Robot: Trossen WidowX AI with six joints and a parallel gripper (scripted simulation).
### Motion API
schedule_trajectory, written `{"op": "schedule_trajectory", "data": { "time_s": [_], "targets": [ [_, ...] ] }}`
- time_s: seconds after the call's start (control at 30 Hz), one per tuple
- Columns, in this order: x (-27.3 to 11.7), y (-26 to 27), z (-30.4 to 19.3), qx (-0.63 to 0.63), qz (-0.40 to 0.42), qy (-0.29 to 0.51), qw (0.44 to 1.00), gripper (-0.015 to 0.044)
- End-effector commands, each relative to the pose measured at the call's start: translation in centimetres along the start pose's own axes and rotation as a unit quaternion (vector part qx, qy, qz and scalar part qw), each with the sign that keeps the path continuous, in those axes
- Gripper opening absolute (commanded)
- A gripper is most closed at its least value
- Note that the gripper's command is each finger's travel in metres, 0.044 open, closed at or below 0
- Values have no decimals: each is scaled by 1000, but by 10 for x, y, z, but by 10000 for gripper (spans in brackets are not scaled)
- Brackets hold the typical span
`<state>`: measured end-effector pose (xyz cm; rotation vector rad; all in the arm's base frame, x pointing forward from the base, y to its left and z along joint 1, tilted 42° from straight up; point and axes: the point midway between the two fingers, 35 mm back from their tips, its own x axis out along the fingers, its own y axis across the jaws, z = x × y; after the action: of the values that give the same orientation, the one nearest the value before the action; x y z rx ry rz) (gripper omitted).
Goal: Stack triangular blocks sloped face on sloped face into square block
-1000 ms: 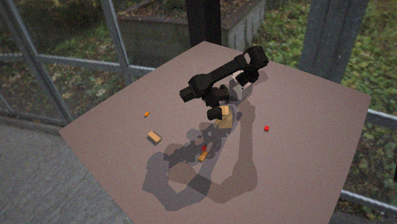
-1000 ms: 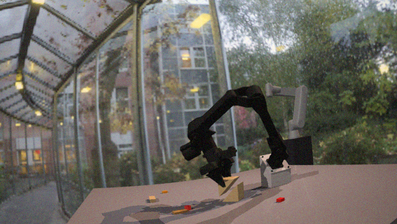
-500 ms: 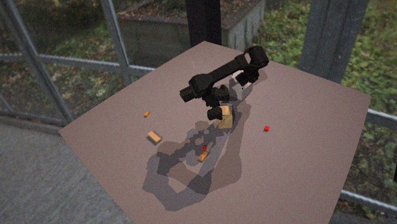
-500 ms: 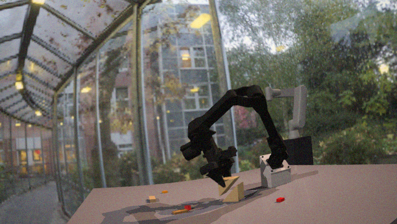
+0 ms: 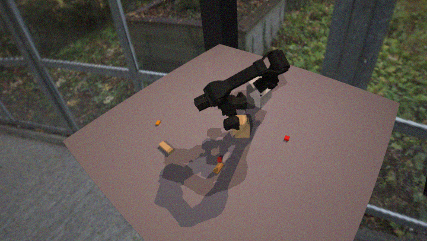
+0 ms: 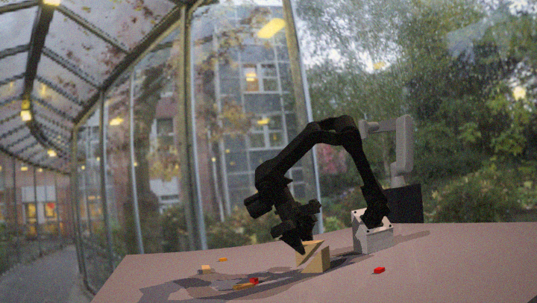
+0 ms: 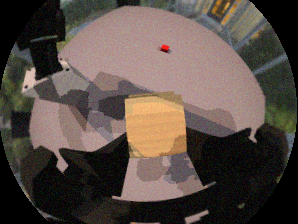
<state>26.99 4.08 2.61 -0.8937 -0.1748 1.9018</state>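
The held triangular block [image 5: 242, 119] [image 6: 310, 247] [image 7: 156, 125] is tan, with its flat face up and its slope facing down. My gripper [image 5: 241, 120] [image 6: 304, 247] [image 7: 155, 130] is shut on it, with one finger on each side. The lower triangular block [image 5: 243, 132] [image 6: 321, 261] stands on the table, slope up, facing the held block's slope. In the exterior view the held block sits slightly higher and to the left, with a narrow gap showing between the slopes. The wrist view mostly hides the lower block, so its end alignment is unclear.
On the table [image 5: 314, 179] lie a tan block [image 5: 165, 147] [image 6: 205, 269], a small orange block [image 5: 158, 122] [image 6: 222, 260], a red block [image 5: 219, 159] [image 6: 253, 280] beside an orange piece [image 5: 218, 168] [image 6: 243, 286], and another red block [image 5: 286, 138] [image 6: 379, 270] [image 7: 165, 48].
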Motion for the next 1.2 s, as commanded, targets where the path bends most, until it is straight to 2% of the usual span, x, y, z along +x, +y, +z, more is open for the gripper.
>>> {"op": "schedule_trajectory", "data": {
  "time_s": [0.0, 1.17],
  "targets": [
    [3, -1, 1, 1, -2, 1, 1000, 0],
    [18, 0, 1, 1, -3, 1, 1000, 0]
  ]
}}
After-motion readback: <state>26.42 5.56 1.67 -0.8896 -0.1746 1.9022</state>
